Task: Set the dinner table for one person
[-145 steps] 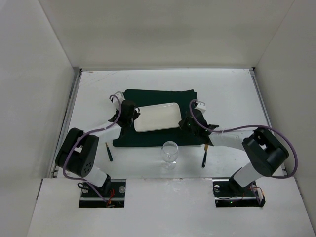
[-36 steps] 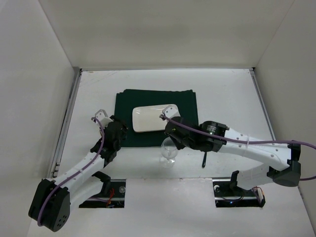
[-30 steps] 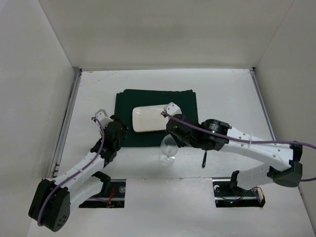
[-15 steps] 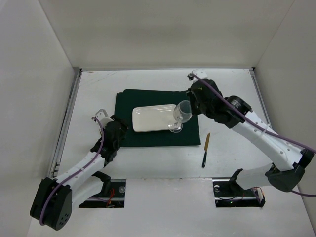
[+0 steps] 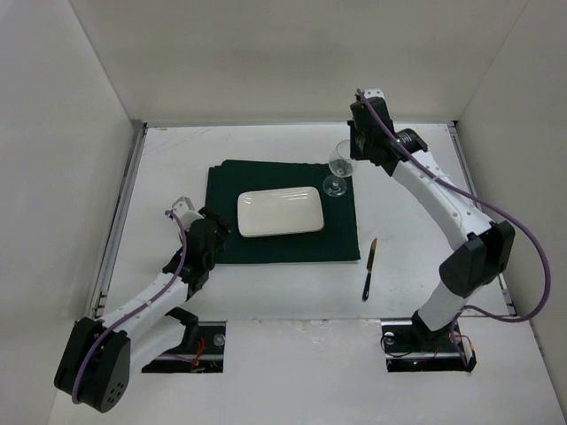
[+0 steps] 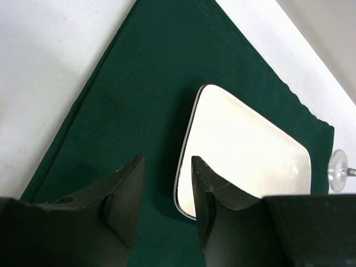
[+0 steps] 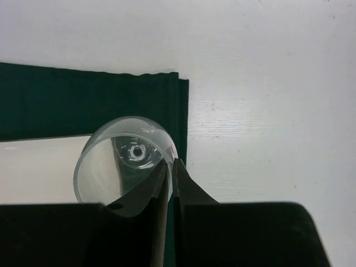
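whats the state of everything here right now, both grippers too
wine glass, upright, rim pinched by the right gripper, foot over the cloth's far right corner; set down or not, cannot tell
right gripper, shut on the glass rim
left gripper, open, empty, above the cloth
plate, flat on the cloth, empty
cloth, spread flat on the table
knife, lying on the table right of the cloth, untouched
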### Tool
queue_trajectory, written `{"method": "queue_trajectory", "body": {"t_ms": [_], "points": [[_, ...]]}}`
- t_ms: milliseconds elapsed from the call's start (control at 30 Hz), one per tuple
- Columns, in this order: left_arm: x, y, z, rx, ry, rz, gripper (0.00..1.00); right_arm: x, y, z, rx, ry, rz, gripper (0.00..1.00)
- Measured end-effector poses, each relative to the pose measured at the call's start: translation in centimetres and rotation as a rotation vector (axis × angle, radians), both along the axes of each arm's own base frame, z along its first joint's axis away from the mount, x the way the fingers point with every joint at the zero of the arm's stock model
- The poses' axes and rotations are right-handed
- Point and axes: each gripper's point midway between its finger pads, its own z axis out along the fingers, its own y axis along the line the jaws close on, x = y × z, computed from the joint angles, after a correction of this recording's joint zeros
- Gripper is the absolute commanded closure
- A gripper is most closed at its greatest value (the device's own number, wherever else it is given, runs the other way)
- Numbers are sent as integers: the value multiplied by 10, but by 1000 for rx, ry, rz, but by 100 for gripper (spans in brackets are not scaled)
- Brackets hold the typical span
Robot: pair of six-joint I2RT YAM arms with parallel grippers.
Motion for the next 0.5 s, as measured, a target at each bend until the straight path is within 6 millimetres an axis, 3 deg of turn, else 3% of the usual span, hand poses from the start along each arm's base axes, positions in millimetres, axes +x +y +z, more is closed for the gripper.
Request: {"method": "queue_trajectory", "body": {"t_ms": [200, 500], "points": [[1, -1, -6, 6, 17, -3, 63, 22, -8, -28, -38, 51, -28, 89], [3, -4, -15, 9, 37, -12, 63, 41, -9, -22, -14, 11, -41, 89]]}}
